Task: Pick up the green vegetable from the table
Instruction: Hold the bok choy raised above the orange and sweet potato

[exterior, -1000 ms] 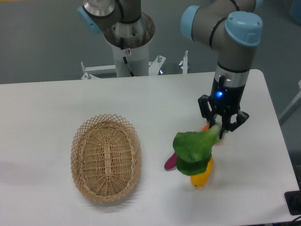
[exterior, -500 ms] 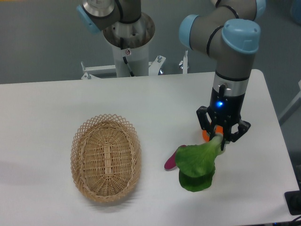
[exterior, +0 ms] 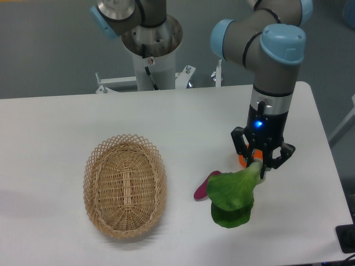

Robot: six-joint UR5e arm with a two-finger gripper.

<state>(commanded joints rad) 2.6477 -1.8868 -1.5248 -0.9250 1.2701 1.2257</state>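
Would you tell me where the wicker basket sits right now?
The wicker basket sits on the table in the camera view's left half, apart from the green vegetable to its right.

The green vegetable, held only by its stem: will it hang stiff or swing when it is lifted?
The green vegetable probably keeps its shape: the leaves look glossy and moulded. Gripped at the pale stem by the fingers, the broad leaf end hangs to one side, so it may swing or twist. The smooth stem could slip.

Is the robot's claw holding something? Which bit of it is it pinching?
Yes. The gripper is shut on the green vegetable, pinching its pale stem end, with the leafy part hanging down toward the table.
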